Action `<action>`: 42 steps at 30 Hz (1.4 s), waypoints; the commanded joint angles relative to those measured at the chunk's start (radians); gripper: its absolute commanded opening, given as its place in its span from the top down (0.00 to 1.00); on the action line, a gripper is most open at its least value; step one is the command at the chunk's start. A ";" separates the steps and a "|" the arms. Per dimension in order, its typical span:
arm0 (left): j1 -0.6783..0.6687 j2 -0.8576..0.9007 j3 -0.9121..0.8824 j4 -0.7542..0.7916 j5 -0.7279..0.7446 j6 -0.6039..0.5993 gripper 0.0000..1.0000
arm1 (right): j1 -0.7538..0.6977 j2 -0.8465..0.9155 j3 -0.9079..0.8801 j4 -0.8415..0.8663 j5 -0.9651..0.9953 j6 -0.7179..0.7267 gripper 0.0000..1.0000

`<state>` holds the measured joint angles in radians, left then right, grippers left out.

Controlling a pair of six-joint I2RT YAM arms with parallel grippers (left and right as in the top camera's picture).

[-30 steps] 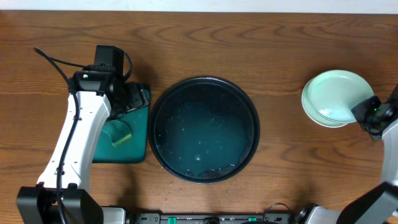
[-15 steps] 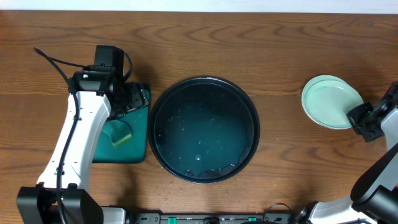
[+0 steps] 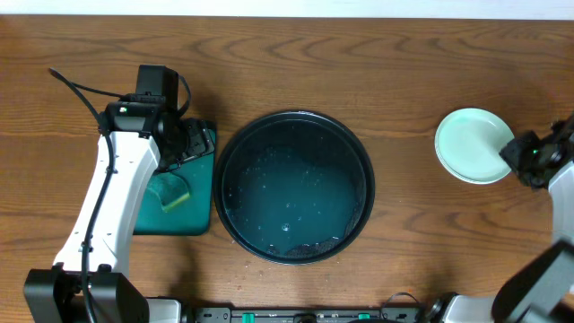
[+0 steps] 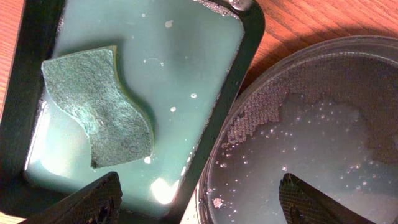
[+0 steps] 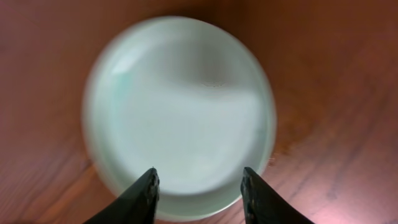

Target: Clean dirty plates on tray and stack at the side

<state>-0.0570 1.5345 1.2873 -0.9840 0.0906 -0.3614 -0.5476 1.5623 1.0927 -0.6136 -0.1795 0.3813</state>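
Observation:
The large round black tray (image 3: 294, 186) sits mid-table, wet and speckled, with no plate on it; its rim also shows in the left wrist view (image 4: 249, 99). The plates (image 3: 471, 144) lie stacked flat on the table at the right, a pale mint-green one on top, also seen in the right wrist view (image 5: 180, 106). My right gripper (image 5: 199, 186) is open and empty, just above the stack's near edge. My left gripper (image 4: 199, 202) is open and empty over the gap between the small tray and the black tray.
A rectangular dark-green tray (image 3: 199, 202) with soapy water lies left of the black tray, holding a green sponge (image 3: 170, 190), also seen in the left wrist view (image 4: 99, 106). The left arm (image 3: 112, 193) reaches over it. Wooden table (image 3: 359, 63) surrounds everything.
The top mint-green plate has come down flat onto the stack. My right gripper has let it go and stayed just above the stack. The left arm has not moved.

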 commanded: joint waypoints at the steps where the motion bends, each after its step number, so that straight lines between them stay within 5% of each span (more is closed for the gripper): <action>1: -0.002 -0.003 -0.008 -0.002 -0.016 0.010 0.18 | 0.058 -0.146 0.013 -0.010 -0.086 -0.138 0.57; 7: -0.002 -0.003 -0.008 -0.002 -0.016 0.010 0.18 | 0.167 -0.337 0.013 -0.029 -0.319 -0.232 0.52; 10: -0.002 -0.003 -0.008 -0.002 -0.016 0.010 0.18 | 0.244 -0.445 0.013 -0.060 -0.446 -0.321 0.41; 13: -0.002 -0.003 -0.008 -0.002 -0.016 0.010 0.18 | 0.327 -0.556 0.013 -0.108 -0.461 -0.330 0.04; 14: -0.002 -0.003 -0.008 -0.002 -0.016 0.010 0.18 | 0.372 -0.624 0.013 -0.146 -0.460 -0.330 0.01; 20: -0.002 -0.003 -0.008 -0.002 -0.016 0.010 0.18 | 0.452 -0.826 0.013 -0.271 -0.457 -0.197 0.01; 28: -0.002 -0.003 -0.008 -0.002 -0.016 0.010 0.18 | 0.454 -0.974 0.012 -0.376 -0.373 -0.208 0.01; 35: -0.002 -0.003 -0.008 -0.002 -0.016 0.010 0.18 | 0.454 -0.989 0.012 -0.329 -0.376 -0.573 0.01; 42: -0.002 -0.003 -0.008 -0.002 -0.016 0.010 0.18 | 0.459 -1.074 -0.071 -0.169 -0.424 -0.655 0.01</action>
<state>-0.0570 1.5345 1.2873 -0.9844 0.0906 -0.3614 -0.1005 0.5579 1.0779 -0.8440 -0.5800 -0.2089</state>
